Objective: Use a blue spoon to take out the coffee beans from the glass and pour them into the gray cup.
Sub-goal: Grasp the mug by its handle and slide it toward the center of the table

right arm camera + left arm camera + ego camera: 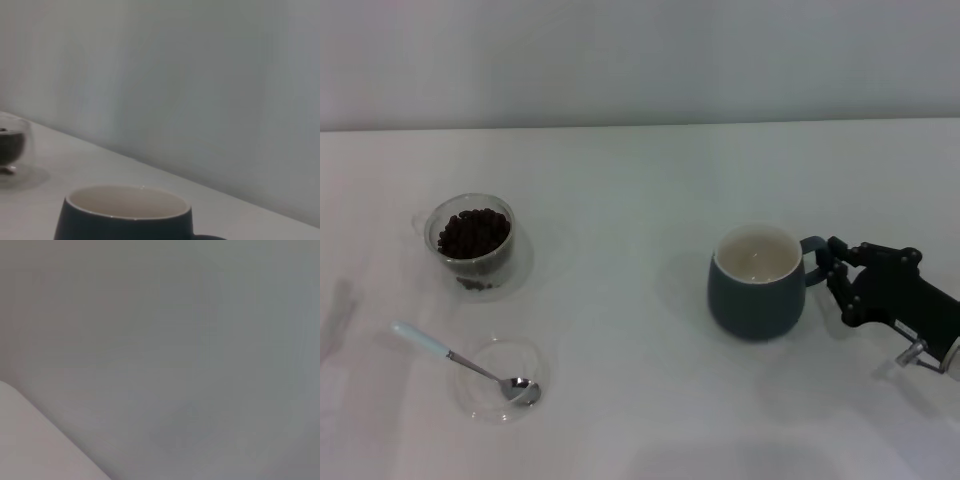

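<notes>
The head view takes in the whole white table (640, 180): on the robot's left stands the glass (473, 243), upright and filled with the coffee beans (473, 232), and nearer the robot, just in front of it, sits a shallow clear saucer (501, 381). The blue spoon (463, 361) lies across that saucer, its shiny bowl resting inside and its pale blue handle end sticking out over the rim toward the robot's left. Well apart on the right stands the gray cup (757, 282), upright, its cream inside showing no beans, its loop handle turned to the right. The right gripper (832, 268) sits at that handle, its 2 dark fingers on either side of the loop; whether they actually press on it cannot be told. The left gripper is out of this view. The left wrist view shows none of the 4 task things, only a plain grey wall and a pale corner of the table edge (30, 440). The right wrist view looks low across the cup's rim (127, 202) toward the glass (12, 147) far off at the side, with the beans dark inside it; its own fingers do not appear. Behind the table rises a bare pale wall (640, 60).
</notes>
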